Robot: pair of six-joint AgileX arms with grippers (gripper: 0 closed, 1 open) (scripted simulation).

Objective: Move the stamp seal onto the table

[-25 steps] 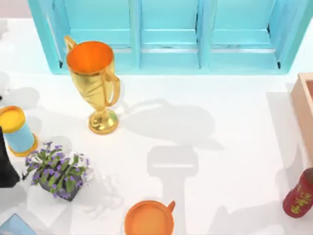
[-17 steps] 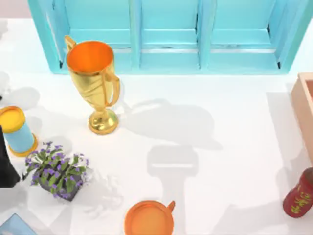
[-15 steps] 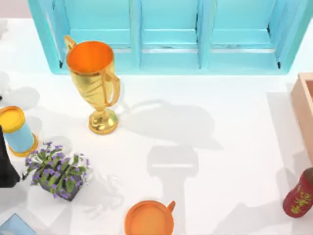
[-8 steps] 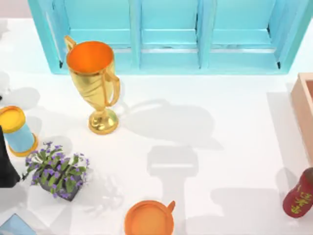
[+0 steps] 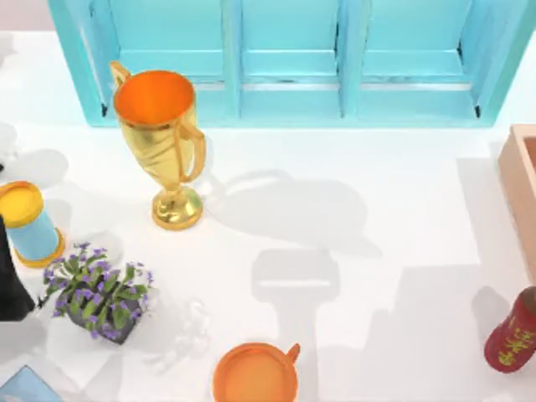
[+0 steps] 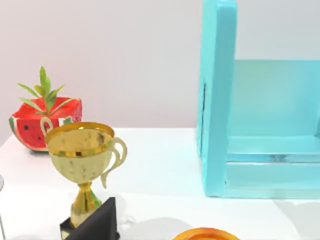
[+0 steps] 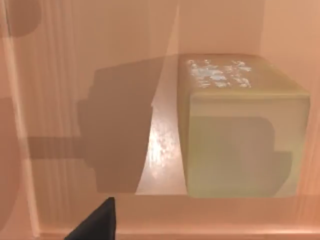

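The small pale yellow-green jade-like block of the stamp seal (image 7: 242, 127) sits inside the light-brown wooden box (image 5: 521, 188) at the right edge of the broad glossy white table (image 5: 377, 209), standing on the box floor close to one inner wall, with faint pale marks on its upper face. The right wrist camera looks straight into that box, so the right arm seems to be hovering over it; a dark sliver of one finger (image 7: 97, 222) shows at the frame edge, and I cannot tell whether that pincer is released or clenched.

The seal looks solid, stiff and fairly heavy for its size, with smooth flat faces that could slip under a light pinch. The two opposite side faces, about mid-height, seem the best place to take hold, though the near wall leaves little room for a finger on that side.

Out on the table, a red rounded object with yellow characters (image 5: 512, 335) stands just beside the box. Farther left are a gold trophy cup (image 5: 163, 142), an orange mug (image 5: 255, 374), a potted purple-flowered plant (image 5: 99, 295) and a blue cylinder with yellow ends (image 5: 29, 224). A turquoise cabinet (image 5: 285, 59) lines the far side. The middle of the table lies bare.

The left arm (image 5: 10, 280) rests parked at the left edge; its pincer's state I cannot tell.
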